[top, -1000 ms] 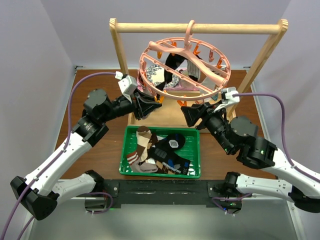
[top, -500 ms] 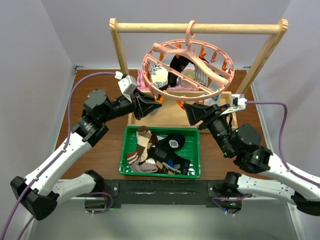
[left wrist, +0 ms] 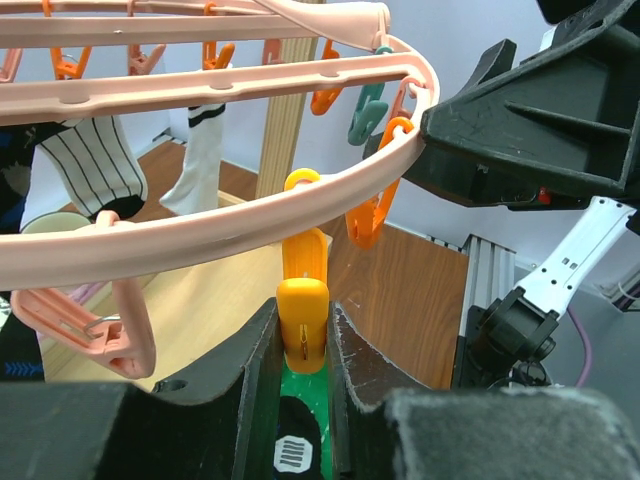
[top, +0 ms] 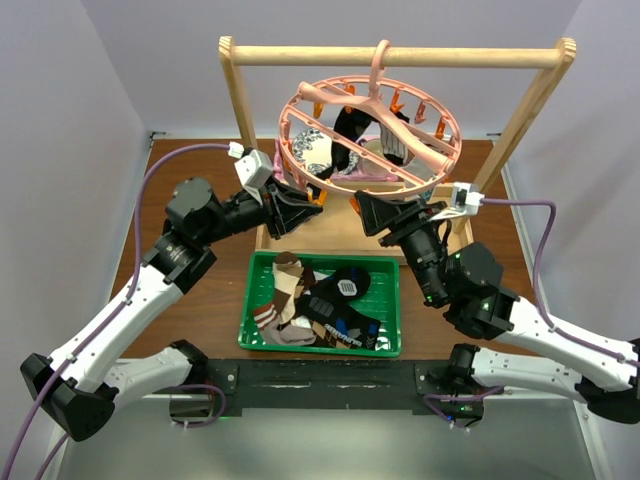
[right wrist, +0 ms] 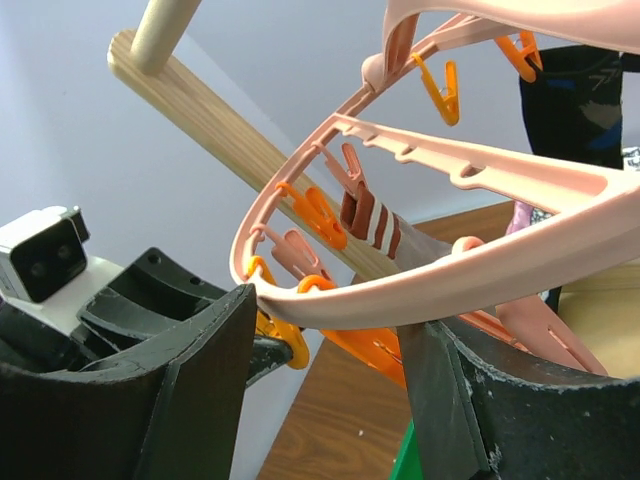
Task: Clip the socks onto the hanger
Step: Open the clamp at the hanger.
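Note:
The pink round hanger (top: 455, 140) hangs by its hook from the wooden rack. Several socks are clipped under it, among them a white pin-striped one (left wrist: 90, 165) and a brown striped one (right wrist: 370, 215). More socks (top: 285, 295) lie in the green basket. My left gripper (top: 312, 207) is at the ring's front left and is shut on an orange clip (left wrist: 303, 315) that hangs from the rim (left wrist: 330, 195). My right gripper (top: 365, 212) is open at the front middle. The rim (right wrist: 470, 275) passes between its fingers, with another orange clip (right wrist: 375, 345) below.
The light wooden rack (top: 400, 57) spans the back, its posts standing on a wooden base board (top: 340, 235). The green basket (top: 320, 347) sits right in front of the arms. Both wrists are close together under the hanger.
My right gripper has swung left and up to the hanger's front rim, and its jaws have widened a little. The hanger has rocked slightly. The left gripper has stayed on its clip.

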Motion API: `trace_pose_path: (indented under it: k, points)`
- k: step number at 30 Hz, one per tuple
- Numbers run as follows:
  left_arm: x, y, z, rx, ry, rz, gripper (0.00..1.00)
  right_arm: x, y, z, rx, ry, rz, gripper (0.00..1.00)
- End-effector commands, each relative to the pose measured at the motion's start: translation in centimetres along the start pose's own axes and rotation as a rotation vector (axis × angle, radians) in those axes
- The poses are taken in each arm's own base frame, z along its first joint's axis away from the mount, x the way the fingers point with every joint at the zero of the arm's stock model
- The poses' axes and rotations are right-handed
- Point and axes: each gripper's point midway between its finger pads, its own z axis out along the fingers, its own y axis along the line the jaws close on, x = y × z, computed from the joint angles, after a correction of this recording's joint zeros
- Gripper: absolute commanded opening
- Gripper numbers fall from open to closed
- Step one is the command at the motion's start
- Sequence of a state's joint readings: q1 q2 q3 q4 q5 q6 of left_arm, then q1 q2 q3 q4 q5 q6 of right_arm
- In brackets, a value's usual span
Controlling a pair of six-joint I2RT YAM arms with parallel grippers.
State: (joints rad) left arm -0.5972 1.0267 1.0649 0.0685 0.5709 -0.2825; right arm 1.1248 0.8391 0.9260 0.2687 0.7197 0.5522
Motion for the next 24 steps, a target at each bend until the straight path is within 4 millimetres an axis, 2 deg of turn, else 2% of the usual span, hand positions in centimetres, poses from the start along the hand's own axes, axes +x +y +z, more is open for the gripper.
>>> trace_pose_path:
  k: [1, 4, 7, 12, 18, 20, 21, 22, 24]
  points:
    - [-2.6, -0.9, -0.5, 0.017, -0.065, 0.022, 0.22, -3.1, -0.2, 0.1, 0.039, -0.132, 0.146, 0.61]
    - [-2.3, -1.0, -0.5, 0.022, -0.063, 0.016, 0.22, -3.9, -0.5, 0.0, 0.042, -0.183, 0.200, 0.61]
    - [-1.7, -1.4, -0.5, 0.045, -0.049, 0.007, 0.22, -3.4, -0.3, 0.4, 0.035, -0.181, 0.200, 0.58]
    - [-1.4, -1.5, -0.6, 0.051, -0.041, 0.002, 0.22, -2.5, 0.7, 1.2, 0.005, -0.162, 0.199, 0.47]
    - [-0.8, -1.5, -0.5, 0.057, -0.027, -0.006, 0.21, -2.3, 1.0, 1.5, -0.010, -0.175, 0.204, 0.40]
    - [-0.7, -1.5, -0.5, 0.058, -0.026, -0.012, 0.22, -2.3, 1.1, 1.5, -0.016, -0.176, 0.208, 0.32]
    - [-0.7, -1.5, -0.5, 0.059, -0.027, -0.015, 0.25, -2.3, 1.1, 1.5, -0.015, -0.177, 0.206, 0.29]
    - [-0.7, -1.5, -0.4, 0.059, -0.027, -0.018, 0.37, -2.3, 1.2, 1.5, -0.020, -0.176, 0.207, 0.22]
    - [-0.9, -1.5, -0.4, 0.059, -0.033, -0.018, 0.47, -2.2, 1.2, 1.6, -0.021, -0.173, 0.203, 0.17]
